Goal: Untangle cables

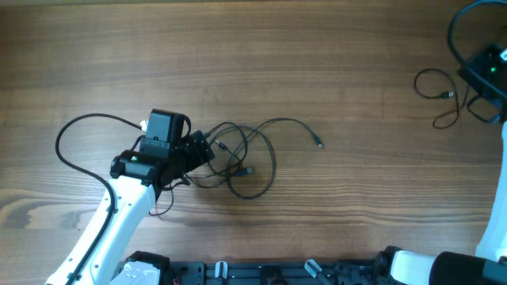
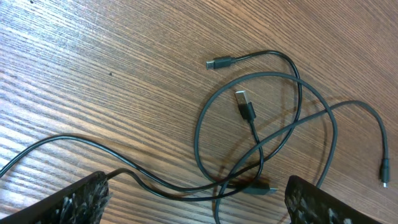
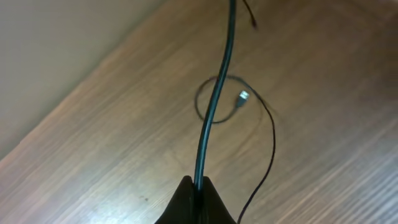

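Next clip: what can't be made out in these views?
Right wrist: held cable in the right gripper leaves the top edge; far end unseen.
Overhead: left gripper covers the tangled cables' left part.
Left wrist: lower crossings cut off by the bottom edge.

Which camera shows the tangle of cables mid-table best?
The left wrist view: the tangled cables fill it, crossings and plugs clear. Overhead shows them small; the right wrist view shows only a separate cable.

1. Table (image 1: 356, 198): warm brown, with streaked wood grain throughout.
2. Cables (image 2: 247, 111): dull black, greyish where lit; plug tips (image 2: 240, 95) silvery.
3. Arm (image 1: 119, 218), lower left of the overhead view: white with a black head.
4. Small light (image 1: 493, 70), upper right: green.
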You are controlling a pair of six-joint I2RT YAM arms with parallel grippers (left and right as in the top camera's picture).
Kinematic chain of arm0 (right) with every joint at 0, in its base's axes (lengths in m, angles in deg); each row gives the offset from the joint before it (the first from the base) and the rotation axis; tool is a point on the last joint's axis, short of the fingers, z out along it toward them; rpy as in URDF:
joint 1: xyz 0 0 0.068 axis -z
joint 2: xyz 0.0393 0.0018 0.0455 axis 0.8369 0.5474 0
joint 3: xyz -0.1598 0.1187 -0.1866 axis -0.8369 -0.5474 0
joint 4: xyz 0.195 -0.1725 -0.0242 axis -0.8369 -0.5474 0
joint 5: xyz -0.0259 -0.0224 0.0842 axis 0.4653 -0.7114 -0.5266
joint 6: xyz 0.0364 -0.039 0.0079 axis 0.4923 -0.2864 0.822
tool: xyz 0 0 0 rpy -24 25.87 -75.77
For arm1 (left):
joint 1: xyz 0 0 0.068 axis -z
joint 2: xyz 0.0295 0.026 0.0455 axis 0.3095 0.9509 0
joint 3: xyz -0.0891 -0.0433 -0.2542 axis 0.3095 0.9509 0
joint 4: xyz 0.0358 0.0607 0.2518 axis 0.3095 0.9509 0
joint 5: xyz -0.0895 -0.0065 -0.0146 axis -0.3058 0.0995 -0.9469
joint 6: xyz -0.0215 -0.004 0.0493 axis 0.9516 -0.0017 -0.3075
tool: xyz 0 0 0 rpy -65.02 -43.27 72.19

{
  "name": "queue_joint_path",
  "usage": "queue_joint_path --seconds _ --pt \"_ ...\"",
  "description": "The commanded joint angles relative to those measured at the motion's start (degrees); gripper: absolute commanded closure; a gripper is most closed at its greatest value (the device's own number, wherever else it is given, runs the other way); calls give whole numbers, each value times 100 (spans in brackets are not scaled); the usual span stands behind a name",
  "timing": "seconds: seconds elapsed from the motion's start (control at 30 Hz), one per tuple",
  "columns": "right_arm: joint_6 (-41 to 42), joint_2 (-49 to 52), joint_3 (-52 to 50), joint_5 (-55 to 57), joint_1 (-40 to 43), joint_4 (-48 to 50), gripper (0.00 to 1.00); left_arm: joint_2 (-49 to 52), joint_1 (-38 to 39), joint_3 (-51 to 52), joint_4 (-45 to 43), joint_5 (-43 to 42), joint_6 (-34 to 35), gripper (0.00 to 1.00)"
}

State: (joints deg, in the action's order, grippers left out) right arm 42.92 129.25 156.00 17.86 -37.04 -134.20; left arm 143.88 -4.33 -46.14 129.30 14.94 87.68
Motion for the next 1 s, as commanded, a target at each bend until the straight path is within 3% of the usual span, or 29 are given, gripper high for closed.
queue_joint_path --seconds 0.0,0.13,0.17,0.2,0.27,0.3,0.53,0.6,0.73,0.87,0.97 --pt "138 219 37 44 63 -66 96 26 -31 -42 13 -48 11 8" --pt "140 470 37 103 68 -170 96 26 -31 -42 20 -48 11 7" --pt "142 529 37 195 68 -212 82 26 -31 -42 20 -46 11 8" --pt "138 553 37 214 68 -236 52 26 -31 -42 20 -48 11 8" --pt "136 575 37 214 68 -273 18 26 -31 -42 17 -46 11 8" --pt "103 584 37 212 68 -273 11 26 -31 -42 20 -48 11 7" --pt "-7 636 35 70 68 -424 0 26 -31 -42 17 -48 11 7" --pt "-308 636 35 -380 68 -420 0 26 -31 -42 15 -48 13 7" --pt "-1049 636 -402 -2570 -44 -422 0 26 -31 -42 15 -46 13 7" --pt "-1746 638 -1172 -3008 -1045 -258 0 35 -31 -39 22 -42 9 7" --pt "-2074 682 -1665 -2682 -2358 66 4 83 -31 -28 127 372 13 23"
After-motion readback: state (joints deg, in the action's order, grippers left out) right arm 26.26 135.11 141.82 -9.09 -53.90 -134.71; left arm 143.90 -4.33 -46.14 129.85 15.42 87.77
